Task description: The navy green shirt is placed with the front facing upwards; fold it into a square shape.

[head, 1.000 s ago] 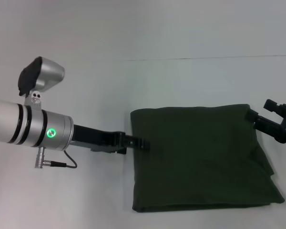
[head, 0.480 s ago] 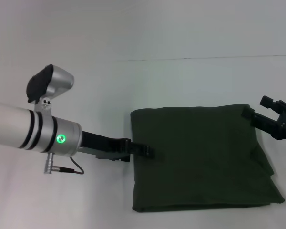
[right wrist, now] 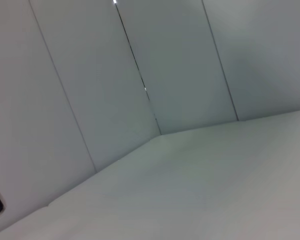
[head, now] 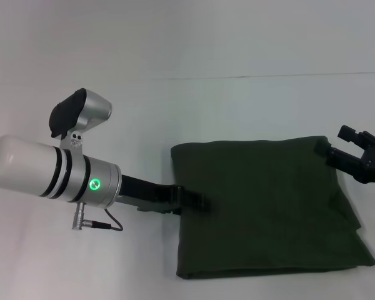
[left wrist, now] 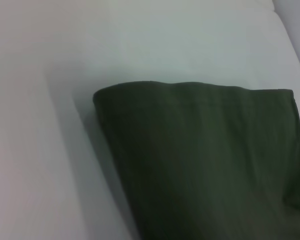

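My left pincer (head: 197, 201), still wide open, flat on the nine o'clock edge of the folded navy green shirt (head: 265, 206) lying mid-counter (head: 144, 112), could drag that fold askew; my right pincer (head: 353, 156) idles, spread, at two o'clock.

Even, soft overhead light; faint shadows; left wrist view slightly soft; no glare
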